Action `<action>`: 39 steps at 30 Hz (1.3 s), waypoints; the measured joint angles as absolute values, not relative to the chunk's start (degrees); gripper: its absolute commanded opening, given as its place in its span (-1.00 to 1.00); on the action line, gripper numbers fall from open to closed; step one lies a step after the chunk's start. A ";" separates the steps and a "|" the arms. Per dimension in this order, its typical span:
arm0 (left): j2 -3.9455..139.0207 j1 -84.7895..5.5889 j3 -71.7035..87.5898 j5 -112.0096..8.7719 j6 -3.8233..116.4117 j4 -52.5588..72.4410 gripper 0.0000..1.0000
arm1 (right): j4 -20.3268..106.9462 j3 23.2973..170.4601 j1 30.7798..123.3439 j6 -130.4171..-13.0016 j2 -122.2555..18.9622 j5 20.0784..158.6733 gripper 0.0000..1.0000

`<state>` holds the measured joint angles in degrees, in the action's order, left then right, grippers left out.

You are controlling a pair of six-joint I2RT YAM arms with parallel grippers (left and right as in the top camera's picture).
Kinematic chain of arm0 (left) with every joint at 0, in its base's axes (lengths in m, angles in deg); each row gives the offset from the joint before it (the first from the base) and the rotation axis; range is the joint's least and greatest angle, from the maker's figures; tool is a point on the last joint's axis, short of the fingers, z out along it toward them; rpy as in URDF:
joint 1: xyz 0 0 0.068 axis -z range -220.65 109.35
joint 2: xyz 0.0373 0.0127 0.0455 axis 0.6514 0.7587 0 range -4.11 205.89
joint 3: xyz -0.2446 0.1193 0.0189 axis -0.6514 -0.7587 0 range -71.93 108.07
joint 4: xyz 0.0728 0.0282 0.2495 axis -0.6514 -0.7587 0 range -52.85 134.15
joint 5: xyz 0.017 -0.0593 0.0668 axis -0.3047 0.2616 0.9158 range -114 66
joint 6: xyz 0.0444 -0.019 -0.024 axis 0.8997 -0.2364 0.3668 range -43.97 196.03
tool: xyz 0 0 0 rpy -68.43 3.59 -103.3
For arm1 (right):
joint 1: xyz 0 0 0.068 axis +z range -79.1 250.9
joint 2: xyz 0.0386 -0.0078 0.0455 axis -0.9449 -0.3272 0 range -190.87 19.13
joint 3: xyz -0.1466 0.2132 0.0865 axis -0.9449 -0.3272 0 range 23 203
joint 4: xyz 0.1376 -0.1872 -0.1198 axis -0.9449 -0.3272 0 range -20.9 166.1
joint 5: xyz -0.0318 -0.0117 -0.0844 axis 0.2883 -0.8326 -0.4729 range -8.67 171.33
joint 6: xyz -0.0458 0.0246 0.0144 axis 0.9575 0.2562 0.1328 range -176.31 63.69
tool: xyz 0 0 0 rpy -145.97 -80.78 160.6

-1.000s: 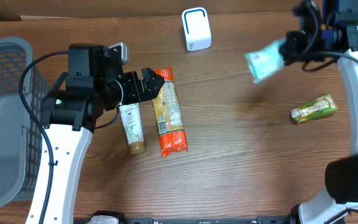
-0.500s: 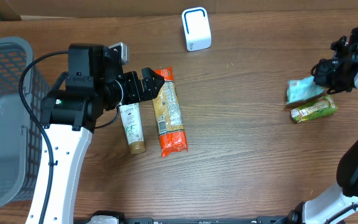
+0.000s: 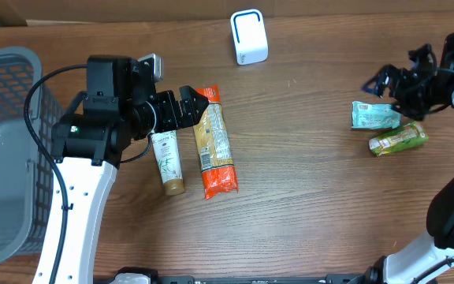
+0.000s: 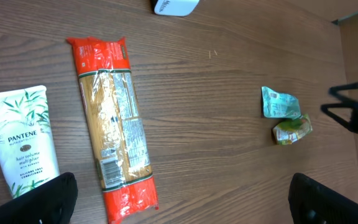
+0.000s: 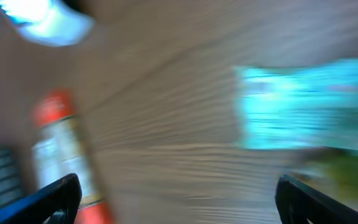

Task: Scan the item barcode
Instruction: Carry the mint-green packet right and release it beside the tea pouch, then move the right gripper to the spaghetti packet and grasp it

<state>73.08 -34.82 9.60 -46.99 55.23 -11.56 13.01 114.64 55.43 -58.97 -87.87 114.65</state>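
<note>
Right gripper [image 3: 378, 84]: jaws spread wide, nothing between them. It hangs over the right edge of the brown wooden table [image 3: 306, 197], tips pointing left. Its wrist view is smeared with blur, and only the two dark fingertips in the lower corners are sharp.

Just below the tips, apart from them, lies a crumpled teal foil packet [image 3: 375, 115], flat on the wood. Whether a barcode faces up cannot be told. A small green-and-yellow snack packet [image 3: 399, 138] lies right beside the teal one on its near side. The two are touching or almost so; which, I cannot tell.

Far side, near mid-table: a small white box scanner with a blue-outlined face [image 3: 248, 37], standing well apart from both packets.

Left gripper [image 3: 194, 110]: jaws also wide apart and empty, held above the top end of a long clear packet of spaghetti with orange-red ends [image 3: 213, 142]. A barcode label shows near the packet's lower end in the left wrist view. A white Pantene tube with a brown cap [image 3: 166, 158] lies alongside the spaghetti, roughly parallel, with a narrow gap between them.

Left edge: grey mesh basket [image 3: 14, 55], partly out of frame.
</note>
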 measured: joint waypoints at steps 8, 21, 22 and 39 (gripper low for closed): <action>73.08 -34.82 9.60 -46.99 55.26 -11.56 0.99 | 21.31 114.40 69.29 -59.64 -87.90 127.20 0.99; 73.08 -34.82 9.60 -46.99 55.23 -11.56 0.99 | 39.10 113.98 98.86 -68.52 -94.83 110.65 0.64; 73.08 -34.82 9.60 -46.99 55.23 -11.56 0.99 | 39.78 113.98 99.85 -68.74 -96.42 109.50 0.64; 73.08 -34.82 9.60 -46.99 55.23 -11.56 0.99 | 48.37 113.54 105.99 -70.84 -108.57 103.64 0.34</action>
